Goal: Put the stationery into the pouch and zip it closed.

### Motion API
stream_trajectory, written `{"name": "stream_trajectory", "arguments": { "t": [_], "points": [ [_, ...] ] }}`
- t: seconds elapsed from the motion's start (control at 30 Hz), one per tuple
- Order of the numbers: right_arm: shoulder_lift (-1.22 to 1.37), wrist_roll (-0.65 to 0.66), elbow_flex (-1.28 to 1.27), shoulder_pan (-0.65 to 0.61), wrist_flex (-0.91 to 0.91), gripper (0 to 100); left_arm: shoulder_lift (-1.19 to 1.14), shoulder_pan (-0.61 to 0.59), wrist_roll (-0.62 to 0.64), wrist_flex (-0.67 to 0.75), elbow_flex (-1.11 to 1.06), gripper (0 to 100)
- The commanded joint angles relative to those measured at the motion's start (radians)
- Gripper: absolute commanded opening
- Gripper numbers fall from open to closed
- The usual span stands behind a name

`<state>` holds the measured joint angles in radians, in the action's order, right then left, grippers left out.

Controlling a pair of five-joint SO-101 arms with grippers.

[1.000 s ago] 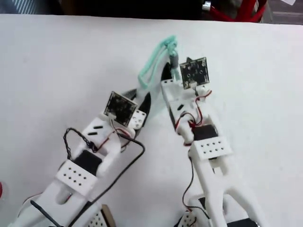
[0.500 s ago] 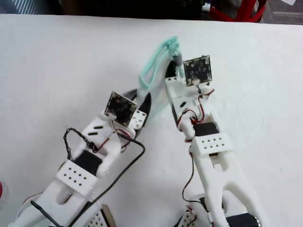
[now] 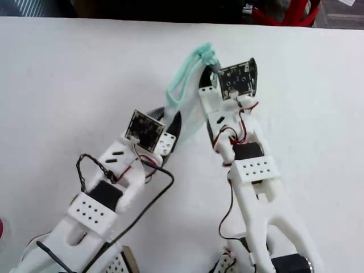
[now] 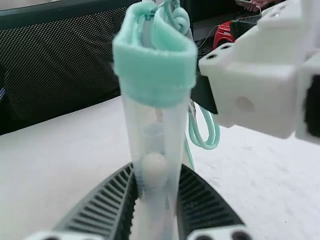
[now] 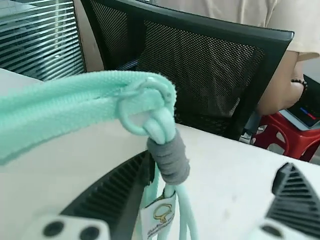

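Observation:
The pouch [image 3: 185, 85] is clear with a mint zipper band and stands on edge between the two arms. My left gripper [image 3: 175, 122] is shut on its lower part. The left wrist view shows the pouch [image 4: 155, 125] upright between the black jaws, my left gripper [image 4: 156, 200] clamping it, and a pale rounded item [image 4: 154, 167] inside. My right gripper [image 3: 230, 68] is at the zipper end. In the right wrist view my right gripper [image 5: 217, 170] stands open, and the mint pull cord with its grey sleeve [image 5: 169, 157] hangs from the zipper ring beside one jaw, with the other jaw far off.
The white table [image 3: 68, 85] stretches bare to the left and right of the arms. A black cable [image 3: 153, 199] loops off the left arm. Beyond the table's far edge stand a black mesh chair [image 5: 210, 65] and a red stool [image 5: 295, 135].
My right gripper has moved a little toward the far edge and opened, its black finger swinging out to the right off the grey-sleeved cord. The left arm has kept still with the pouch.

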<state>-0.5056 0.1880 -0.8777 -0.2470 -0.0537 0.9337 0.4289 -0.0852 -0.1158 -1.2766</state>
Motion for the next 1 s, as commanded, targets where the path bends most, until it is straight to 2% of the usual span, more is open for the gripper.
{"name": "stream_trajectory", "arguments": {
  "t": [0.0, 0.17, 0.27, 0.37, 0.43, 0.6, 0.67, 0.8, 0.97],
  "points": [
    [-0.005, 0.041, 0.060, 0.010, -0.077, 36.5, 0.030, 0.004, -0.009, 0.014, -0.002, 3],
    [0.019, 0.064, 0.060, -0.018, -0.076, 33.4, 0.030, 0.004, -0.009, 0.015, -0.002, 3],
    [0.053, 0.152, 0.063, -0.022, -0.081, 17.6, 0.030, 0.004, -0.009, 0.015, -0.002, 3],
    [0.056, 0.175, 0.058, -0.021, -0.082, 0.5, 0.030, 0.004, -0.009, 0.018, -0.002, 3],
    [0.045, 0.172, 0.055, -0.018, -0.074, 4.8, 0.030, 0.004, -0.009, 0.018, -0.002, 3],
    [-0.042, 0.172, -0.014, -0.008, -0.071, 2.0, 0.030, 0.004, -0.009, 0.018, -0.002, 3],
    [-0.102, 0.172, -0.029, 0.004, -0.019, 1.9, 0.030, 0.004, -0.009, 0.020, -0.002, 3],
    [-0.245, 0.172, -0.002, 0.033, 0.165, 1.9, 0.030, 0.002, -0.009, 0.020, -0.002, 3],
    [-0.332, 0.172, 0.215, 0.033, 0.549, 1.8, 0.030, 0.002, -0.009, 0.064, -0.032, 3]
  ]
}}
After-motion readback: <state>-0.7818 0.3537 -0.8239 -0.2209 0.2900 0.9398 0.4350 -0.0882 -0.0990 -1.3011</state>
